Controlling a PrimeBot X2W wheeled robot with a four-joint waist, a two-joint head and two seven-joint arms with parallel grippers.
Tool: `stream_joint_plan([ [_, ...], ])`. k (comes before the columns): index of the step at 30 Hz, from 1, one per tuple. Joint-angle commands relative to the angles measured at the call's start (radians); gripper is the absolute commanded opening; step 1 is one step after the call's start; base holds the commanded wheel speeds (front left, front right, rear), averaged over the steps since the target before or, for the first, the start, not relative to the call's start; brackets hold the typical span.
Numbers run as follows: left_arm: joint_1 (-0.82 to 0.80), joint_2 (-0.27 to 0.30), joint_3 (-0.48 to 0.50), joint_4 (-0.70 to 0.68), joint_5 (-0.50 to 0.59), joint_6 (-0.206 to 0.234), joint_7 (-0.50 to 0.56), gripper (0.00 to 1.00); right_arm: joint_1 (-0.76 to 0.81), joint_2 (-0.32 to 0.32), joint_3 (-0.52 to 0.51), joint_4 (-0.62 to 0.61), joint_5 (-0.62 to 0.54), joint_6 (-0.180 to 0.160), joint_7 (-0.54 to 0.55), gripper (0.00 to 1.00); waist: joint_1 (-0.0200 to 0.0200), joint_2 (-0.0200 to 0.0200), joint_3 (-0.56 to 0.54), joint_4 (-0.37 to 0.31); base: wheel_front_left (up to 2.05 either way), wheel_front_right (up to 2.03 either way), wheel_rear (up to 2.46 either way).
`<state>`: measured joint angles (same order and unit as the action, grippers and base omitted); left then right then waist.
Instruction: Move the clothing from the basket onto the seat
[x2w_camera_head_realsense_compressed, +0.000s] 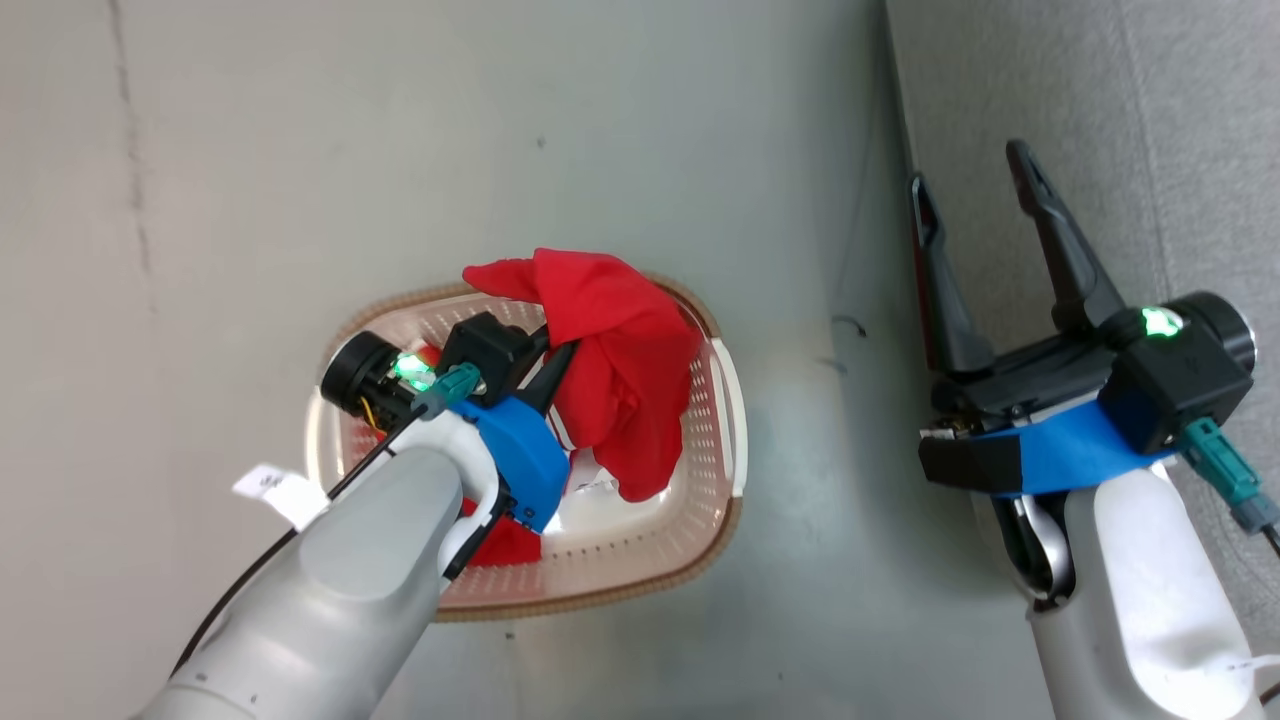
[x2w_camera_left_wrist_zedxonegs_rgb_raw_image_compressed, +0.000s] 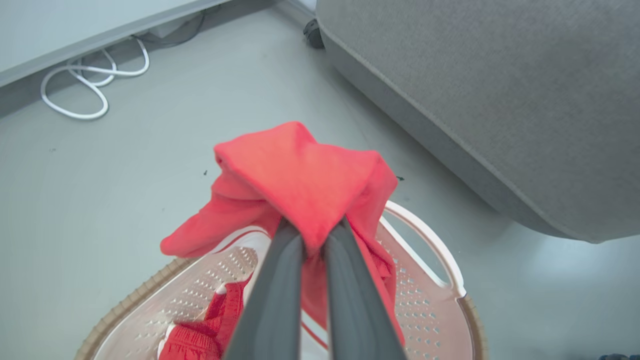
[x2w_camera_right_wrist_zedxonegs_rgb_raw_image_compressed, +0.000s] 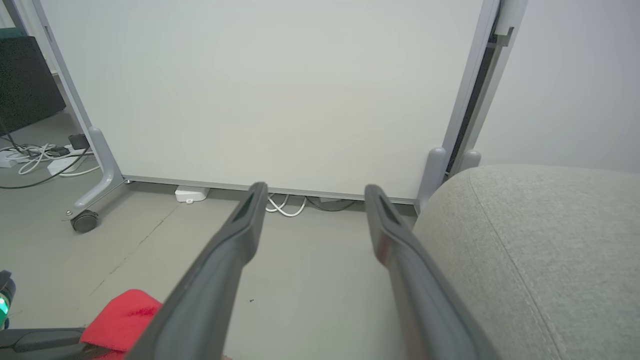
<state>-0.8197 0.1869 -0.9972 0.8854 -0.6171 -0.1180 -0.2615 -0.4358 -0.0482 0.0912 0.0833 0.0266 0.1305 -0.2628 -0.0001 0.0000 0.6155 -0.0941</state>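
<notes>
My left gripper is shut on a white-striped red garment of the clothing and holds it above the basket. The cloth drapes over the fingertips and hangs down into the cream perforated basket. A second red garment with white stripes lies on the basket floor, partly hidden under my left arm in the head view. At the right, my right gripper stands open and holds nothing, beside the edge of the grey seat. In the right wrist view its fingers spread wide, with the seat to their right.
The basket stands on grey floor just left of the seat's rounded front. A white cable lies coiled by a wall. A wheeled white partition with a caster stands beyond the floor.
</notes>
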Motion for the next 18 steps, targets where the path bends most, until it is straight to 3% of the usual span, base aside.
stream_joint_plan([
  [1,0.02,0.008,0.026,-0.019,0.017,0.003,-0.005,0.0,0.019,-0.004,-0.003,0.005,-0.006,0.0,-0.003,1.0,0.0001,0.0,-0.061,0.026,0.0,0.0,0.0],
  [18,0.218,-0.009,0.402,-0.279,0.182,-0.013,-0.005,0.0,0.146,-0.004,-0.014,0.061,0.003,0.0,-0.003,1.0,0.0001,0.0,-0.336,0.072,0.0,0.0,0.0],
])
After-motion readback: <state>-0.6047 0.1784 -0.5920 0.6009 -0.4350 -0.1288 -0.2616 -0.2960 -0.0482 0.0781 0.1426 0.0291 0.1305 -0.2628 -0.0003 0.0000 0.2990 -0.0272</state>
